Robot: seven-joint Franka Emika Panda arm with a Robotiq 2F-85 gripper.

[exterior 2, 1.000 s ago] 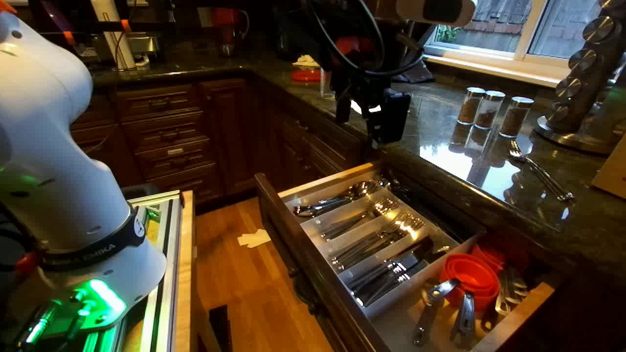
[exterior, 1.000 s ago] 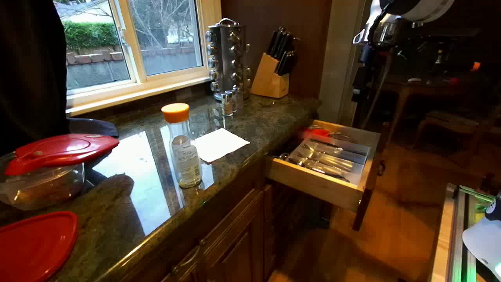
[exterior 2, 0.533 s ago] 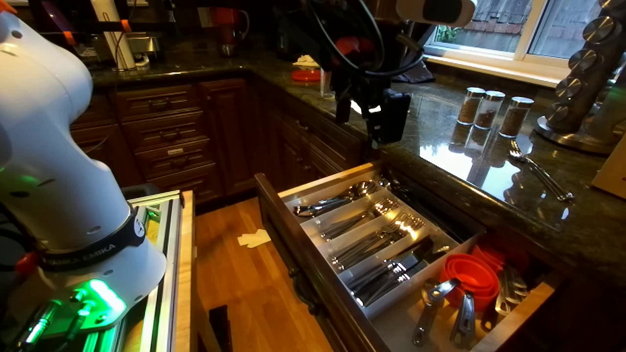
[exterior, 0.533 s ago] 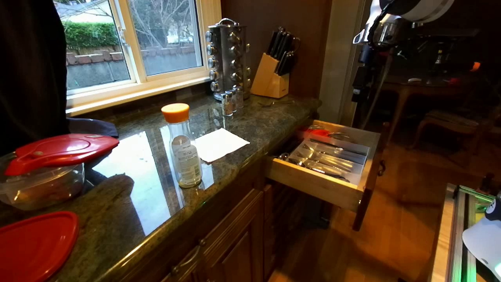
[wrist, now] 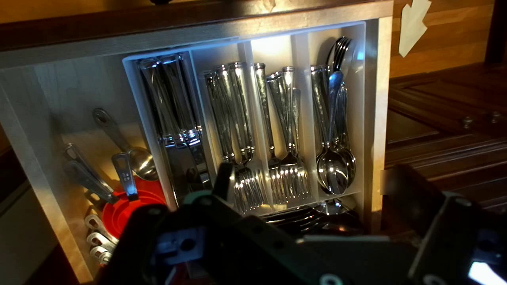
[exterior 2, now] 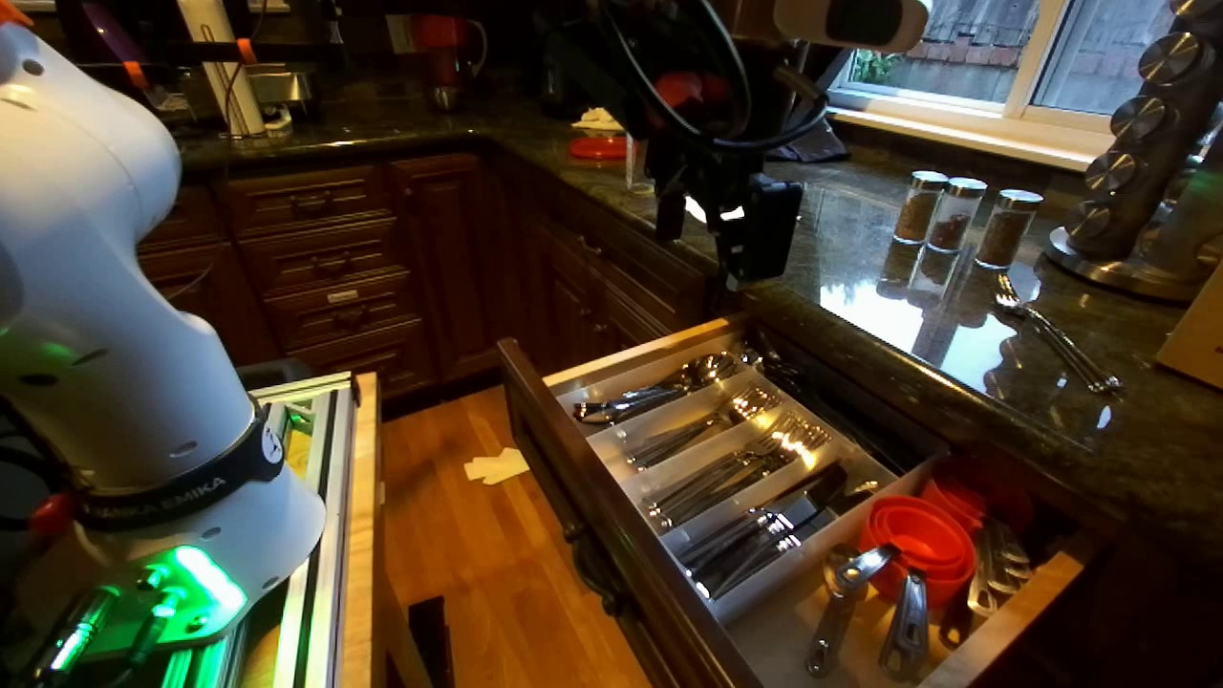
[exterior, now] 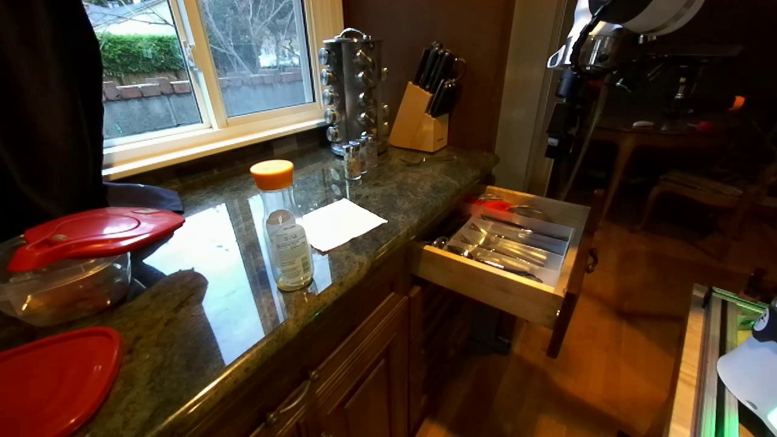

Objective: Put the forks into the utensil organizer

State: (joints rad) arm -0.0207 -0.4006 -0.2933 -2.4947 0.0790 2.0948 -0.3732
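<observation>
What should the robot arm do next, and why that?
Probably swing the open, empty black gripper toward the slender silvery metal forks: they lie on the glossy dark stone countertop, outside the pale rectangular plastic-looking utensil organizer.

Open room above the utensil organizer (wrist: 273, 46), but spice jars (exterior 2: 955, 218) and knife block (exterior: 419, 122) near the loose forks (exterior 2: 1059, 338)

The hand (wrist: 311, 176) (one finger (wrist: 416, 194) blurred) partly hides the utensil organizer (wrist: 303, 55).
</observation>
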